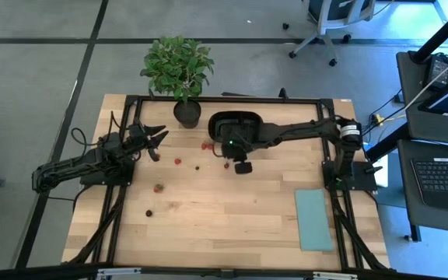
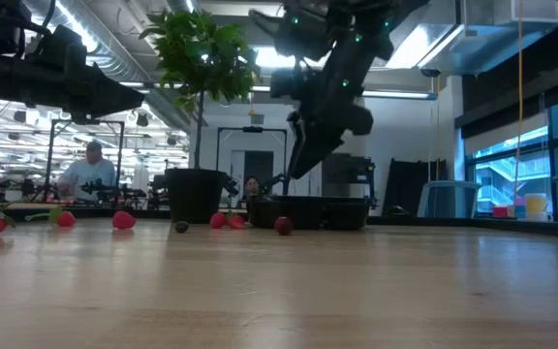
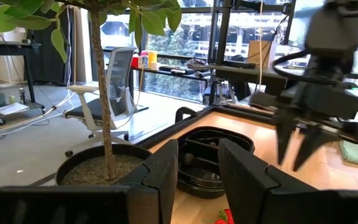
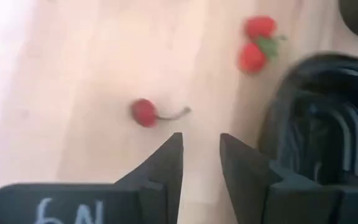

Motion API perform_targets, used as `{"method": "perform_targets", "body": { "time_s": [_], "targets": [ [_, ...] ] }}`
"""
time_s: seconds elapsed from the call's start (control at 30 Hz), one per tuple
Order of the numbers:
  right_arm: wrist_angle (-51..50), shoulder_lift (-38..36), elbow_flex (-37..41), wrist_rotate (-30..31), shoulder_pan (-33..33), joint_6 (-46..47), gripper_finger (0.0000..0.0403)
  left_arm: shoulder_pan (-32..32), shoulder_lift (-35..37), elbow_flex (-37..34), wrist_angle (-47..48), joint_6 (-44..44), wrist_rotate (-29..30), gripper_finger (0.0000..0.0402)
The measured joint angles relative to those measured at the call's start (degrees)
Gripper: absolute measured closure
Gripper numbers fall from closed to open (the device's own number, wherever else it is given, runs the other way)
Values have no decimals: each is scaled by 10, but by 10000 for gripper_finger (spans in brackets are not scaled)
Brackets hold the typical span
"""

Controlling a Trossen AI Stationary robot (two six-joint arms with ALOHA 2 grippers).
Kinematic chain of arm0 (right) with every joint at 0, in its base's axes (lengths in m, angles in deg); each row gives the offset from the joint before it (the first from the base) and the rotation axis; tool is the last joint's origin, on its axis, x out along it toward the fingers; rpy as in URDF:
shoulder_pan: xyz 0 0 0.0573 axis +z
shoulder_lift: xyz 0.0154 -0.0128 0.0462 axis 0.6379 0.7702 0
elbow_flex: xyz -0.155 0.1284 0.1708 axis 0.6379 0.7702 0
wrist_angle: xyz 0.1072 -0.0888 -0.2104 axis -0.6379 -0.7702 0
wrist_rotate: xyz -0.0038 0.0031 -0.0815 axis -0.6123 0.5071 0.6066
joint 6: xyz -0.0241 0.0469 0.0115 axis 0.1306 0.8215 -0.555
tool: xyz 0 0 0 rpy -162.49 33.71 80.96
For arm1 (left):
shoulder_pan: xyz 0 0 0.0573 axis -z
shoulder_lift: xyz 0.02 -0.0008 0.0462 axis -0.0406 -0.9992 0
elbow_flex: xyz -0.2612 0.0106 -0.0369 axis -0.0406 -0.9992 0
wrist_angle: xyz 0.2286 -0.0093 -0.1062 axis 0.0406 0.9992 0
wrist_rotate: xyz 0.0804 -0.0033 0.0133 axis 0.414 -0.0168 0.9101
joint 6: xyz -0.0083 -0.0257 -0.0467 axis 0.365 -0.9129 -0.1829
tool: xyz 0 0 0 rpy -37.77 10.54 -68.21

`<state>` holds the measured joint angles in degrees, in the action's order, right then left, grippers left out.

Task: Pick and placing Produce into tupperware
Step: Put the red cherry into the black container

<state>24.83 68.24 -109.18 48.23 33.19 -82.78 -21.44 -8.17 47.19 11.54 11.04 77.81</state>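
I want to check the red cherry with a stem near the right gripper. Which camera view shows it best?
The right wrist view: the cherry lies on bare wood just beyond the open right gripper, stem visible. In the high view it is a tiny red dot; the low view shows it small before the black tray. The left wrist view misses it.

Only one marking turns up here: pale handwritten characters on the body of the right claw (image 4: 201,163) in its own wrist view, looking like "6N", cut off by the frame edge. Nothing else reads.
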Motion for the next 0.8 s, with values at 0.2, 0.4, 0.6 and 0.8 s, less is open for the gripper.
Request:
{"method": "perform_targets", "body": {
  "time_s": [0.2, 0.4, 0.6, 0.8],
  "targets": [
    [23, -1, 0, -9, 26, 24, 295, 0, 0, 0, 0, 0, 0, 292],
    [32, 3, 0, -11, 30, 13, 295, 0, 0, 0, 0, 0, 0, 292],
    [32, 21, 0, -37, 30, -8, 295, 0, 0, 0, 0, 0, 0, 292],
    [39, 25, 0, -37, 30, -11, 295, 0, 0, 0, 0, 0, 0, 292]
  ]
}}
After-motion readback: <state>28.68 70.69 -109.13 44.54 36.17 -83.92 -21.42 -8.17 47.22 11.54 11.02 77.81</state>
